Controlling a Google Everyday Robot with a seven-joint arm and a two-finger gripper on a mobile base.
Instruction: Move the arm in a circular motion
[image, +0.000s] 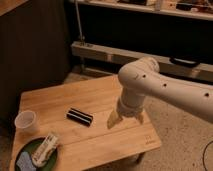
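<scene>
My claw hangs wide open over the right side of the table, with bare wood around it. A black box lies near, to the left. A cup and a full green plate crowd the near left corner.

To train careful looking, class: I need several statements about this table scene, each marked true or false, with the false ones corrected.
1. The gripper hangs over the right part of the table. True.
2. The jaws hold the black box. False: the box lies on the table, left of the gripper and apart from it; the jaws are open and empty.
3. The cup stands on the plate. False: it stands on the table, behind the plate, near the left edge.
4. The plate has a wrapped item on it. True.
</scene>
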